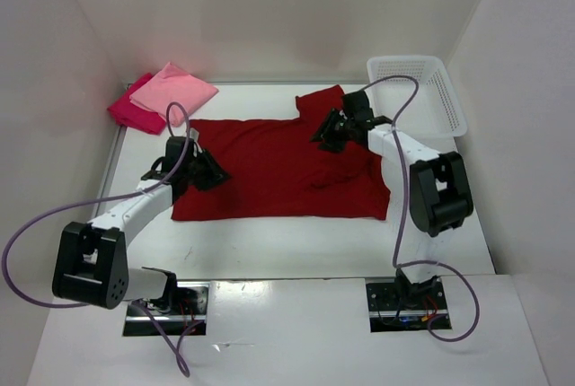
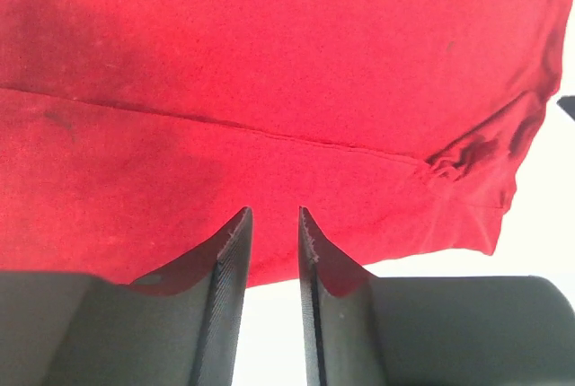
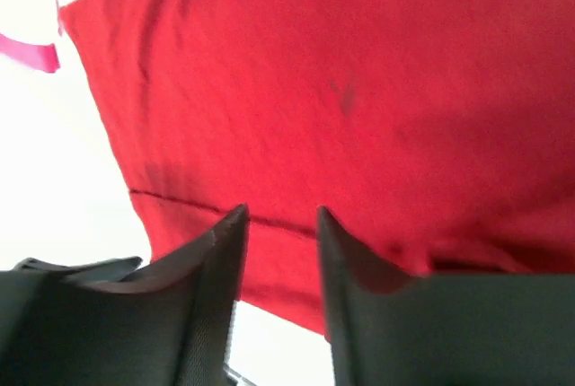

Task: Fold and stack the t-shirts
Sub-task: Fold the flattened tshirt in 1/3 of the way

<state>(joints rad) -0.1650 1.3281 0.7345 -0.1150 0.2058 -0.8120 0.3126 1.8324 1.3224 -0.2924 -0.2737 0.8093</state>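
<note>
We see the left gripper (image 2: 274, 215) with its two dark jaws standing a narrow slit apart and nothing caught between them. They hang over the near-left edge of the dark red cloth t-shirt (image 2: 287, 72), and white table shows through the lower part of the slit. A hem seam runs across the cloth just beyond the tips.

The right gripper (image 3: 280, 214) has its jaws parted somewhat wider, also with nothing in them. They sit above the same shirt near a stitched edge, and we cannot tell whether the tips touch the fabric.

From above, the shirt lies spread across the middle of the white table (image 1: 296, 242). One short sleeve points to the far side, and there are some wrinkles on its right half. The left gripper is over its left edge and the right gripper over its far-right part.

In the far-left corner, a folded light pink cloth t-shirt (image 1: 175, 90) rests on a crimson-magenta cloth t-shirt (image 1: 126, 112). A white plastic lattice basket (image 1: 446, 103) stands at the far right.
</note>
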